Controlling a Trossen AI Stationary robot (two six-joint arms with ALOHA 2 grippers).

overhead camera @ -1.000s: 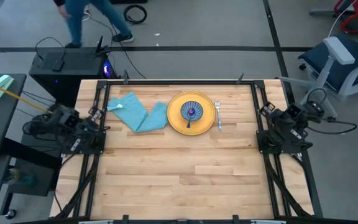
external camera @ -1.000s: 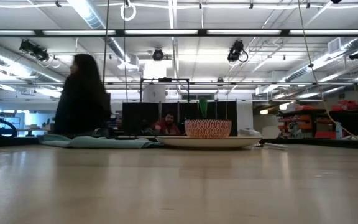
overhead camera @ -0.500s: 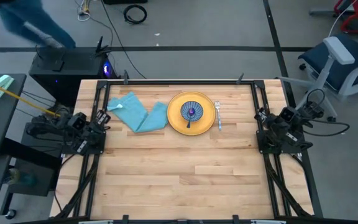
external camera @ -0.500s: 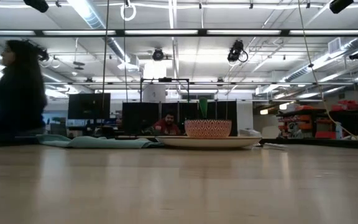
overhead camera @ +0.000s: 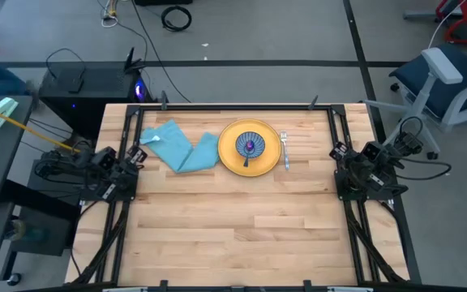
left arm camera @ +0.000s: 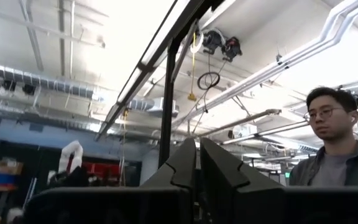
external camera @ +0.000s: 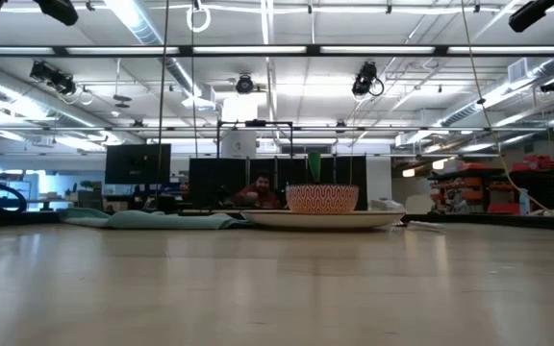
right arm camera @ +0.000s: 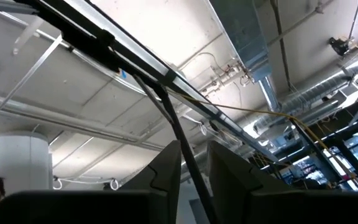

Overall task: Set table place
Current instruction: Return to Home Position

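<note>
Centrally, bowl on plate, napkin touching left, fork just right

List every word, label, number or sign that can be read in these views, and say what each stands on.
None can be read.
The bowl: a wavy pattern only, no letters.
The plate, napkin and fork: no print shows.
The monitors and shelves in the room behind: too small and blurred to read.
</note>
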